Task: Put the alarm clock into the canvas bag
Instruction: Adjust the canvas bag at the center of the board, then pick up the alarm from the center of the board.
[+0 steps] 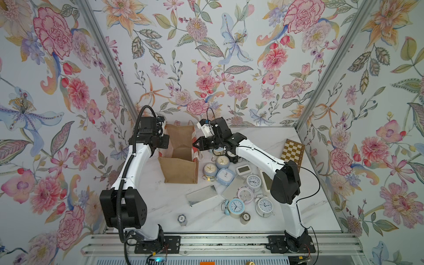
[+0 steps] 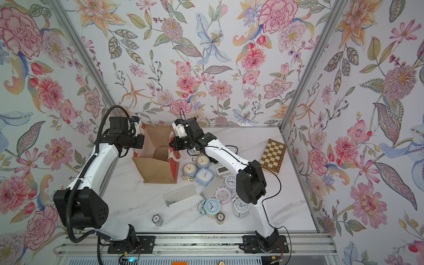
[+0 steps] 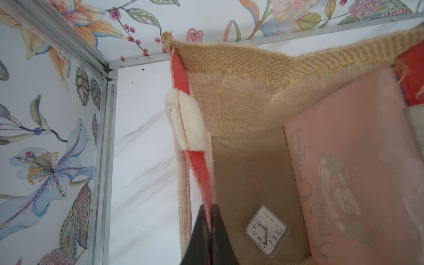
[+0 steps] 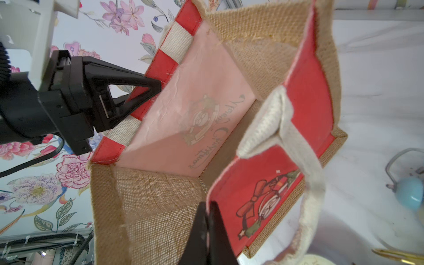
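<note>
The canvas bag (image 1: 179, 169) (image 2: 158, 171) stands upright at the back left of the table, mouth held wide. My left gripper (image 3: 210, 211) (image 1: 167, 144) is shut on the rim of its red-and-white side panel. On the opposite red side panel's rim my right gripper (image 4: 207, 207) (image 1: 194, 145) is shut too. A small square white alarm clock (image 3: 266, 230) lies face up on the bag's floor. Several more alarm clocks, among them a round pale blue one (image 1: 222, 160) and a square blue one (image 1: 225, 176), lie on the table right of the bag, under the right arm.
A brown-and-white chessboard (image 1: 292, 152) lies at the back right. Two flat silver plates (image 1: 202, 195) (image 1: 232, 187) rest in front of the bag. Two small round cylinders (image 1: 182, 219) (image 1: 245, 216) stand near the front edge. Floral walls close in three sides.
</note>
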You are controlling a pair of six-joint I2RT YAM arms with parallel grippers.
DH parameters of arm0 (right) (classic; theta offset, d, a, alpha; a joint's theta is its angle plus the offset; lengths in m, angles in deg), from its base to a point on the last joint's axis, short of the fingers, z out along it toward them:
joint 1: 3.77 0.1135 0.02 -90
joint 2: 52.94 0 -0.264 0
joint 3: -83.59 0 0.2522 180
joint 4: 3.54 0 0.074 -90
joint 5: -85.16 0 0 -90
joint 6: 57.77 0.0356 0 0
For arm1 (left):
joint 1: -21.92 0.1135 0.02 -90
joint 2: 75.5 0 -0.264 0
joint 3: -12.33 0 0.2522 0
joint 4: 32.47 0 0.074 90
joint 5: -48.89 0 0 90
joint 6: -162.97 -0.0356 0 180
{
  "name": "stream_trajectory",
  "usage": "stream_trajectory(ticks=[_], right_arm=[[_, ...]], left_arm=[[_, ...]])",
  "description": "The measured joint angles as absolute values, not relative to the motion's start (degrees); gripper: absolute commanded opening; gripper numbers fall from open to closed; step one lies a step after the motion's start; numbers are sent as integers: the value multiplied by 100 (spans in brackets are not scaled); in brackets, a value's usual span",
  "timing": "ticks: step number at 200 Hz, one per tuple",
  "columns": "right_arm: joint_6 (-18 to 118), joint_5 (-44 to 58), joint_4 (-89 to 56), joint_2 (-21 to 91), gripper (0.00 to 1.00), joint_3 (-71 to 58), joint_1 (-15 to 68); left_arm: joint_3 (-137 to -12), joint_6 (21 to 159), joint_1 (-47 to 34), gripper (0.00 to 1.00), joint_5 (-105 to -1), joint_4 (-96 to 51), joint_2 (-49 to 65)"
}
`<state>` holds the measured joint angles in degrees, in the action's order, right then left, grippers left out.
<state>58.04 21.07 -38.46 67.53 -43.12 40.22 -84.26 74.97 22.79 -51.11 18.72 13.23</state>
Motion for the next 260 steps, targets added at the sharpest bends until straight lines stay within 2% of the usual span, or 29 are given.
stream_trajectory(ticks=[26, 39, 50, 55, 63, 75, 81, 104, 136, 166, 210, 242, 260], right_arm=[[5753, 1993, -4006, 6462, 0, -4026, 4048], [5708, 1925, -4111, 6357, 0, -3984, 4048], [5664, 1873, -4183, 6311, 0, -3982, 4048], [5644, 1866, -4211, 6300, 6, -3982, 4048], [5638, 1838, -4242, 6287, 21, -3982, 4048], [5583, 1803, -4299, 6276, 34, -3977, 4046], [5555, 1777, -4332, 6263, 39, -3977, 4046], [5419, 1667, -4480, 6174, 48, -3973, 4046], [5058, 1589, -4605, 5706, 56, -3752, 4009], [4379, 1646, -4636, 5024, 63, -3374, 3893], [2637, 2026, -4627, 4185, 63, -2432, 3873], [1288, 2288, -4716, 3885, 64, -1761, 3994], [569, 2478, -4823, 3772, 64, -1490, 4077]], left_arm=[[-8111, 7548, 2279, 0, -5312, 1804, 1046], [-7965, 7565, 2279, 9, -5426, 1749, 917], [-7926, 7585, 2279, 13, -5443, 1743, 886], [-7919, 7598, 2279, 16, -5441, 1725, 886], [-7917, 7598, 2279, 24, -5439, 1714, 886], [-7917, 7620, 2279, 32, -5439, 1703, 886], [-7919, 7650, 2279, 35, -5430, 1693, 886], [-8002, 7639, 2279, 37, -5384, 1686, 925], [-8404, 7545, 2279, 36, -5223, 1570, 1113], [-8546, 7460, 2279, 31, -5089, 1474, 1260], [-8409, 7419, 2279, 23, -5118, 1192, 1301], [-8164, 7421, 2279, 23, -5179, 1026, 1301], [-8048, 7408, 2279, 15, -5255, 956, 1301]])
